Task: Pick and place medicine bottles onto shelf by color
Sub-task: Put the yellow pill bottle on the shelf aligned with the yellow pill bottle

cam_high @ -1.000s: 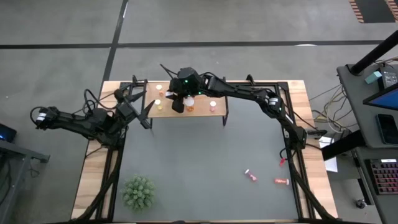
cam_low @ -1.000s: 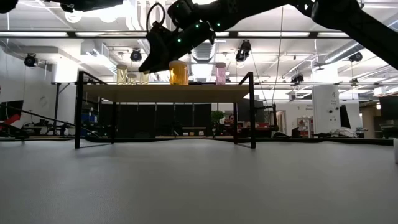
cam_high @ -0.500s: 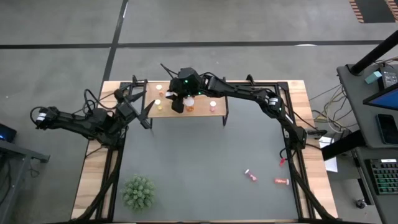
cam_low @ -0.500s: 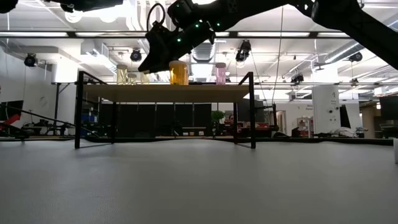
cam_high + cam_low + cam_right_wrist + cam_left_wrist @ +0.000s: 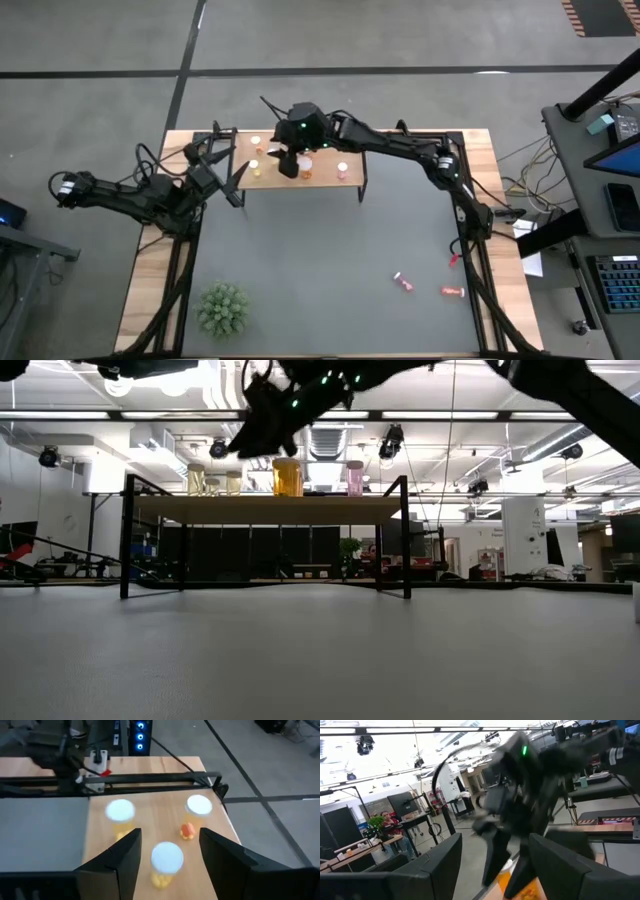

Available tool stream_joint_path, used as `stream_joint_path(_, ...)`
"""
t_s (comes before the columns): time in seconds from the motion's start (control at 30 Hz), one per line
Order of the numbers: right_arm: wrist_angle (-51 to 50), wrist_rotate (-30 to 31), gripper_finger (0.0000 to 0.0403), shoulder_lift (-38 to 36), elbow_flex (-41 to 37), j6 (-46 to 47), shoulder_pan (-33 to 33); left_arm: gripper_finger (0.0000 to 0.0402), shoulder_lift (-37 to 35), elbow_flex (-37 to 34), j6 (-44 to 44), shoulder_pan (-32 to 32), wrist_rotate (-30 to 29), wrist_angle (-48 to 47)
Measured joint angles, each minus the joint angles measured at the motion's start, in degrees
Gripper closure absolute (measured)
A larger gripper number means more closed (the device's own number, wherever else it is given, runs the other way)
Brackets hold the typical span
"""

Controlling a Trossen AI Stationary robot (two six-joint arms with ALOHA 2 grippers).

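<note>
We see the table (image 5: 330,250), grey-topped with light wooden edges, carrying the shelf (image 5: 352,178) at its far side, a light-brown board on thin black legs. On that board stand several white-capped medicine bottles (image 5: 343,168): yellow ones toward the left end, an orange bottle (image 5: 287,477) near the middle, a pink bottle (image 5: 354,478) toward the right. On the grey top lie two small pink bottles (image 5: 404,282) on their sides near the right front, and a green spiky plant (image 5: 223,308) at the left front
</note>
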Motion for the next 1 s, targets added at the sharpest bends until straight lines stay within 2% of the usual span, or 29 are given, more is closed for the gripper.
stream_joint_path(0.17, -12.4, 0.4, 0.0216, -5.7, -0.1, -2.7, 1.7, 0.0187, 1.0, 0.0, -0.8, 0.0, 0.0, -0.1)
stream_joint_path(0.23, -19.3, 2.6, 0.0223, -8.4, -1.1, -3.4, 3.0, 0.0187, 1.9, 0.0, -2.0, 0.0, 0.0, -0.2)
stream_joint_path(0.37, -26.3, 6.8, 0.0241, -15.1, -8.0, -2.2, 6.7, 0.0187, 4.9, 1.8, -5.3, 0.0, 2.0, -2.5)
stream_joint_path(0.53, -21.2, 7.0, 0.0265, -25.9, -24.0, 1.3, 12.3, 0.0201, 8.6, 5.9, -11.6, 0.1, 17.4, -11.1)
stream_joint_path(0.67, -13.7, 7.0, 0.0280, -34.5, -38.3, 1.8, 16.6, 0.0227, 11.7, 10.0, -17.6, 0.1, 26.5, -21.1)
stream_joint_path(0.83, -2.3, 7.3, 0.0293, -43.8, -52.6, 1.3, 19.9, 0.0279, 16.3, 15.1, -25.6, 1.1, 26.5, -29.1)
stream_joint_path(1.0, 3.9, 7.4, 0.0302, -51.0, -61.8, 0.3, 20.4, 0.0358, 21.9, 24.6, -30.1, 6.3, 26.5, -40.6)
